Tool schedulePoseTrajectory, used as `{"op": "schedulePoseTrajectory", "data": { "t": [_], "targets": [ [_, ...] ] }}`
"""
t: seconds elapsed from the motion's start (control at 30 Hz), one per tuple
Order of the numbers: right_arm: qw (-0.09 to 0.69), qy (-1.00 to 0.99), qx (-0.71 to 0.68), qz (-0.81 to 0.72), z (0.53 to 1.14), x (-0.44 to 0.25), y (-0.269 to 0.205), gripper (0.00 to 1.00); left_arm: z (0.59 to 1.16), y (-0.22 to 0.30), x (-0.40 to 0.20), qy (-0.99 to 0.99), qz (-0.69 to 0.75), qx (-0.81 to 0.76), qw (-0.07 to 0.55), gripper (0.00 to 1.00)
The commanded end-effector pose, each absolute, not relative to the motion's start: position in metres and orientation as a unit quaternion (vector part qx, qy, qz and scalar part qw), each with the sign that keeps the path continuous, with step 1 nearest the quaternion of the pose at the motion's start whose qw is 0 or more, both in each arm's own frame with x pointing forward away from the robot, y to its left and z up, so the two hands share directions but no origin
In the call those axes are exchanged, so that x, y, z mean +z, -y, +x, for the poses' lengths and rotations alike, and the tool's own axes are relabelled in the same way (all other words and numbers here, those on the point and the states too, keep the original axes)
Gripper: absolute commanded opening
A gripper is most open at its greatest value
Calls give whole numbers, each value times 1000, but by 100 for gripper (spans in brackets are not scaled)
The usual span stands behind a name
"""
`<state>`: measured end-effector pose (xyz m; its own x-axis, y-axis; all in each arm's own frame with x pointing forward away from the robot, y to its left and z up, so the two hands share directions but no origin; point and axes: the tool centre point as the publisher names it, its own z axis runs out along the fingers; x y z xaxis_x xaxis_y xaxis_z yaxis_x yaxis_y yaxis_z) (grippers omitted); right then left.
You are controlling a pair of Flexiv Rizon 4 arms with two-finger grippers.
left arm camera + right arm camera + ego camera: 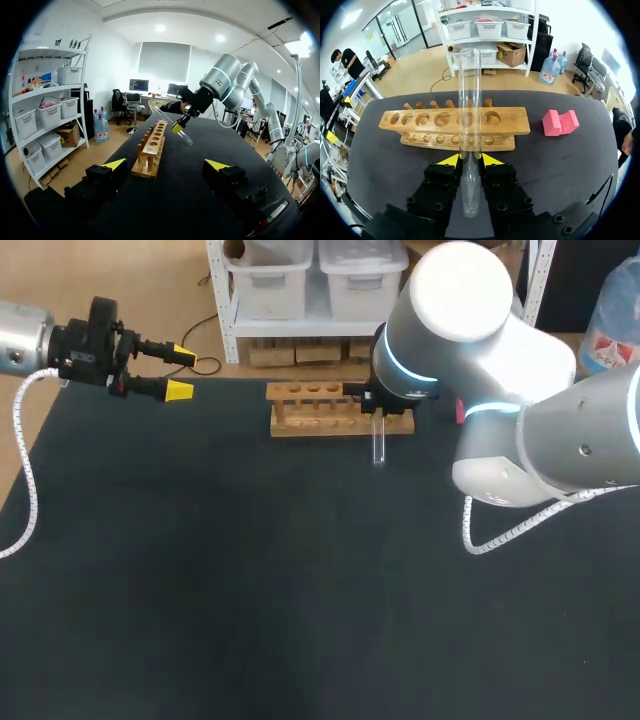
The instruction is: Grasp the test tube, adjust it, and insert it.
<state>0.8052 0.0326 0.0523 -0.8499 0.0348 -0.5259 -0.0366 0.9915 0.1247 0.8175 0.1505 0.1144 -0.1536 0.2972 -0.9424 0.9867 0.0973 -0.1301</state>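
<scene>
**Tube in the right gripper, beside the rack**

The right gripper is closed on a clear glass test tube. Its two yellow tips press the glass from either side, partway along its length. The tube juts out ahead of the fingers, its open end towards the light wooden rack with a row of round holes. It is not in any hole. From the left wrist view the tube sits tilted, above the black table mat and just beside the rack. Its rounded end seems clear of the mat, though the head view is too poor to settle it.

A pink notched block lies on the mat beside the rack's end. The left gripper hangs at the table's far left corner, well apart from the rack, with its fingers spread wide and nothing between them.
</scene>
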Motion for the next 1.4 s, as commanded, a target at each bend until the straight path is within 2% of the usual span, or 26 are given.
{"op": "schedulePoseTrajectory", "data": {
  "t": [0.03,0.43,1.4],
  "targets": [
    [299,-953,55,13,781,76,-28,0,817,-151,114,-623,514,-432,400,100],
    [337,-941,34,21,756,118,-15,0,817,-151,114,-623,514,-432,400,100],
    [349,-936,39,5,750,128,-3,0,817,-151,114,-623,514,-432,400,100]
  ]
}}
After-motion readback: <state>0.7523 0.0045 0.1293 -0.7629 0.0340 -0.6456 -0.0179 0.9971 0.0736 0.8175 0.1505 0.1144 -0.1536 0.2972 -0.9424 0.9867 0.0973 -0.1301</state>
